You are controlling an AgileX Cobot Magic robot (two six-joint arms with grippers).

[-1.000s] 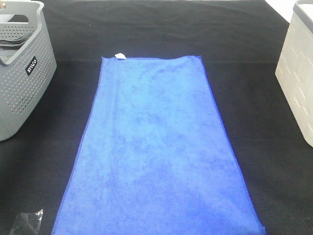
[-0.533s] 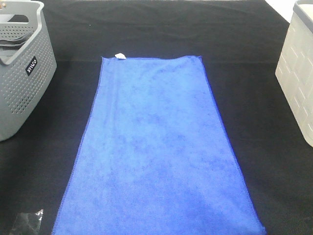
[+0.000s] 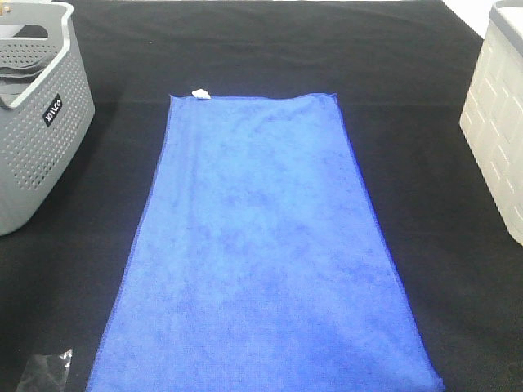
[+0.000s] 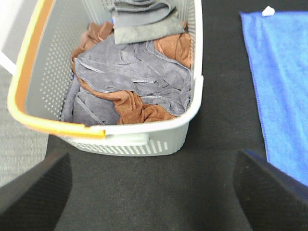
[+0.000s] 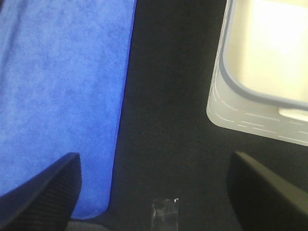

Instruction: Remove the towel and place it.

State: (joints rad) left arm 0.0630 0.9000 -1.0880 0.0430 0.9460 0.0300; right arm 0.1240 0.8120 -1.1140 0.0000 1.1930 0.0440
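Blue towel (image 3: 261, 245) flat | left pincer (image 4: 154, 192) spread, empty | right pincer (image 5: 154, 192) spread, empty

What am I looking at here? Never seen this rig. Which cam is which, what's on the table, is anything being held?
It is a two-armed robot at a table, seen by three cameras at one moment. The high view looks down from above. The other two ride on the arms' wrists, so the dark blurred shapes at the bottom corners of those views are each end effector's own fingers: left end effector, right end effector. Both stand wide open and hold nothing.

On the black table cloth a blue towel lies spread flat, with a small white tag at one far corner. On the left stands a grey perforated basket; the left wrist view shows grey and brown cloths in it. On the right stands a pale bin; its inside is overexposed in the right wrist view.
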